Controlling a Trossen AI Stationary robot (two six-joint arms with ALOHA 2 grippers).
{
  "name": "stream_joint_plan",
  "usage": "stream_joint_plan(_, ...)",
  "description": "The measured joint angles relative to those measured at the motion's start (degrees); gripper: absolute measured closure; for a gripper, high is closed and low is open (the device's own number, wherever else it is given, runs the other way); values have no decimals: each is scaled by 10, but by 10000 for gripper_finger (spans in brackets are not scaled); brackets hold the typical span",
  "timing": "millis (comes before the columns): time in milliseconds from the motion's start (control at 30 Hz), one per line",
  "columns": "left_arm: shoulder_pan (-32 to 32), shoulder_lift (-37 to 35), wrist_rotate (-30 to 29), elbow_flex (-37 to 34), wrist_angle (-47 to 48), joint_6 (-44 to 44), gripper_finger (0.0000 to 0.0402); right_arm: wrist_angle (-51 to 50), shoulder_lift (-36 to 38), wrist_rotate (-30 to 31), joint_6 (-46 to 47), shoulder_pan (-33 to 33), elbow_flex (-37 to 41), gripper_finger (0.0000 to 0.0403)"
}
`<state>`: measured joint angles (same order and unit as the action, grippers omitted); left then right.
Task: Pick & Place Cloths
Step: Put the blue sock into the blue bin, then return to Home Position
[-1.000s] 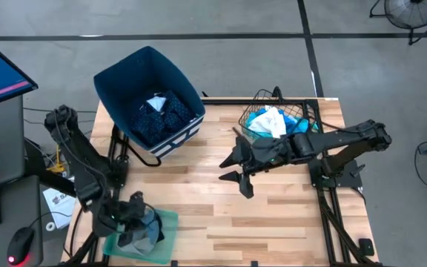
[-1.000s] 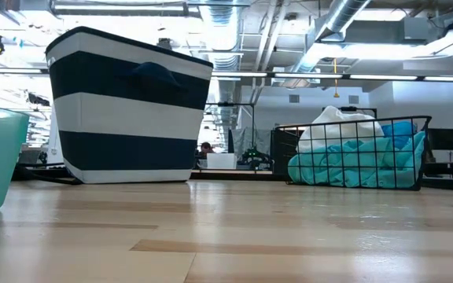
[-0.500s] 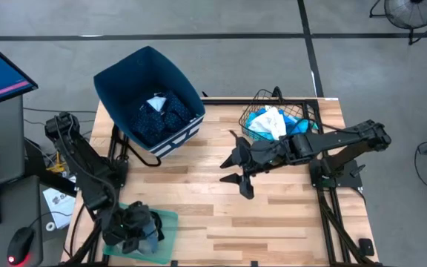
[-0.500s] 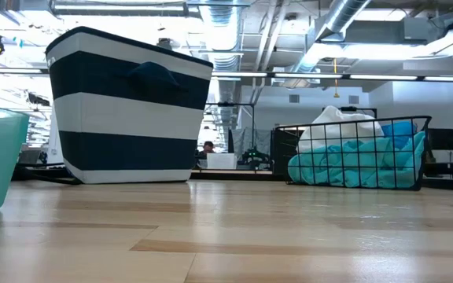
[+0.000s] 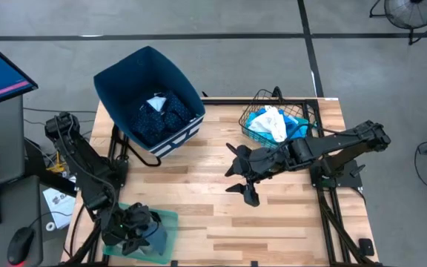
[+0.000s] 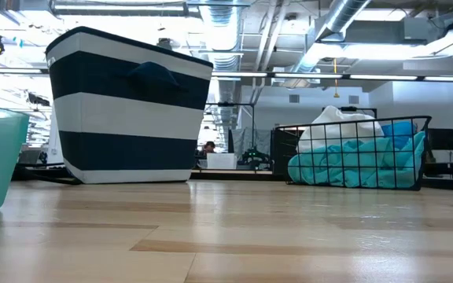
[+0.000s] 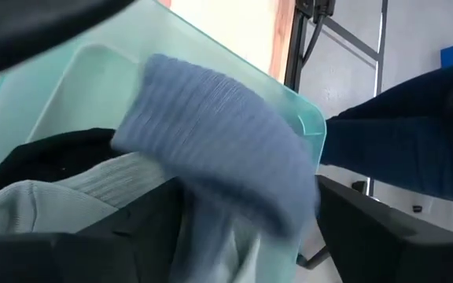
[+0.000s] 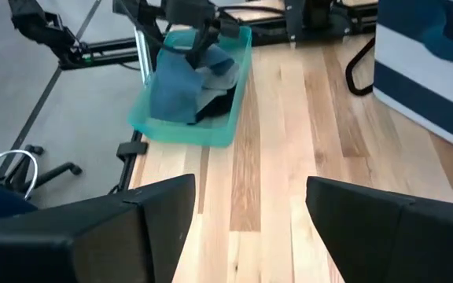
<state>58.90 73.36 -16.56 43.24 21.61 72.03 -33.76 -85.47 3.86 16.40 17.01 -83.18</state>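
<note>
Pale blue cloth [image 7: 219, 149] fills the left gripper's [image 5: 136, 228] wrist view, released; right gripper [image 5: 245, 178] spread.

Two dark, nearly black arms are showing from above, each built of slim jointed segments with rounded housings at the joints. The left gripper [image 5: 133, 226] and right gripper [image 5: 237, 173] are each ending in two matte black, wedge-shaped fingers [image 8: 384, 228] with flat, angular faces. Thin black cables are running beside the bases.
</note>
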Motion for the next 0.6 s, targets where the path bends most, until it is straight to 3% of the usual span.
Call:
stream_joint_plan(167,-2,0,31,0,-2,36,128,-12,0,0,0,3,0,165)
stream_joint_plan(267,-2,-8,76,0,-6,100,127,-11,8,0,2,3,1,165)
stream_joint_plan(333,-6,-26,74,0,-25,139,128,2,29,-9,1,4,1,165)
stream_joint_plan(433,-19,-84,23,0,-56,143,135,24,78,-10,-3,6,0,165)
stream_joint_plan(600,-49,-236,-142,0,-64,86,151,44,178,-10,-34,4,0,165)
